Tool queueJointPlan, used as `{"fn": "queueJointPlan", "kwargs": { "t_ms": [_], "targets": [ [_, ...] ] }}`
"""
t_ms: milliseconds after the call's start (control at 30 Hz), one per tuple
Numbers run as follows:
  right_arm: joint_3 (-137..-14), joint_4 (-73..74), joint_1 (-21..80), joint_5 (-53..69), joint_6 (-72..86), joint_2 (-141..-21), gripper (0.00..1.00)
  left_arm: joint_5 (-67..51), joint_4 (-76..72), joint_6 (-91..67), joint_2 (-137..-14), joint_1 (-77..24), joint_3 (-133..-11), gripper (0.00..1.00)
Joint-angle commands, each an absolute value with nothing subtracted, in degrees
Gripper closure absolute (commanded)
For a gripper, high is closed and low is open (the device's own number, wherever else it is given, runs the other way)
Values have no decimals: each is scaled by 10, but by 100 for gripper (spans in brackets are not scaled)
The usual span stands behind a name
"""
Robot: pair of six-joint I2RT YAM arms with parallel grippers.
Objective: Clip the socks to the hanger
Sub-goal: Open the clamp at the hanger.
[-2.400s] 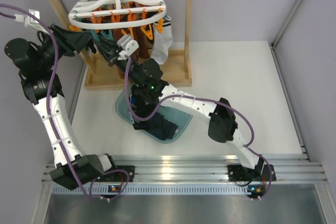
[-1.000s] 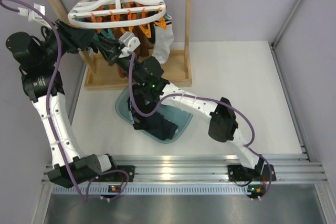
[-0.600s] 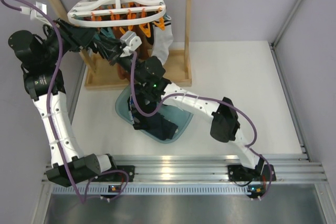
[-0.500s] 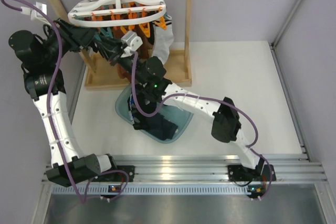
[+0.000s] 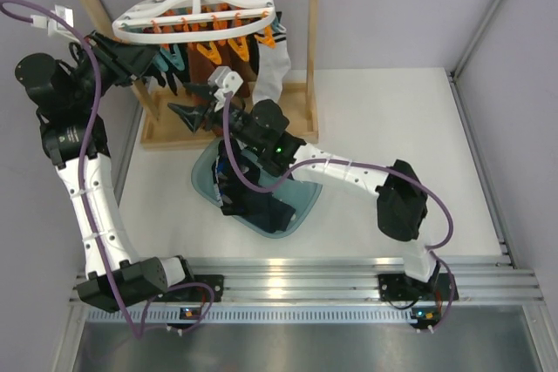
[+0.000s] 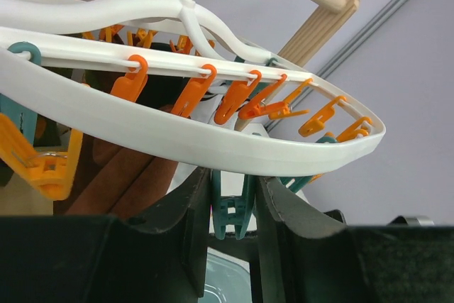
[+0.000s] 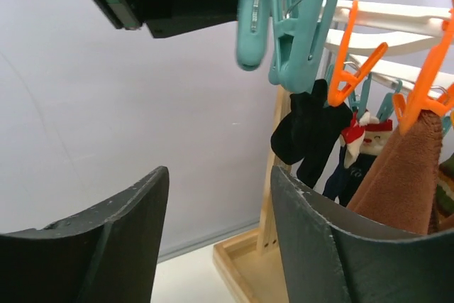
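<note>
Socks [image 5: 258,208] of the dark kind lie heaped in a teal basin [image 5: 202,182] on the worktop [image 5: 392,119], just in front of the wooden rack [image 5: 311,41]. They are lower than the right fingers [image 7: 120,225] and back toward the robot. Those fingers stand spread wide with nothing between them. One small black sock [image 7: 306,129] hangs long-axis down from a teal clip [image 6: 228,207] on the hanger [image 6: 213,143], up and just ahead of the spread fingers. The left fingers [image 6: 188,235] flank another, empty clip and seem to pinch it, though contact on one side is hard to make out. The right arm is nearer the basin. Fetching another sock would likely call for it to drop down and back, with the left arm better placed for the clips.
</note>
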State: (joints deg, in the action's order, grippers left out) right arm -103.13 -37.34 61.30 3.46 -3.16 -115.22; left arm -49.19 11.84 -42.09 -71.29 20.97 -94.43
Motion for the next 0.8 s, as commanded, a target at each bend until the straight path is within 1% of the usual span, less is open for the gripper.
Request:
{"fn": "queueJointPlan", "kwargs": {
  "t_ms": [0, 67, 300, 467, 767],
  "targets": [
    [-1065, -377, 589, 52, 14, -1120, 44, -478, 84, -429, -705, 208, -931, 100],
    [-1109, -372, 586, 54, 19, -1141, 49, -489, 73, -427, -698, 209, -920, 100],
    [-1224, -362, 586, 55, 29, -1204, 55, -503, 69, -435, -685, 209, -904, 100],
    [-1237, -357, 587, 62, 31, -1220, 56, -507, 66, -440, -679, 209, -902, 100],
    [-1217, -352, 596, 97, 8, -1211, 59, -508, 59, -446, -674, 207, -899, 100]
  ]
}}
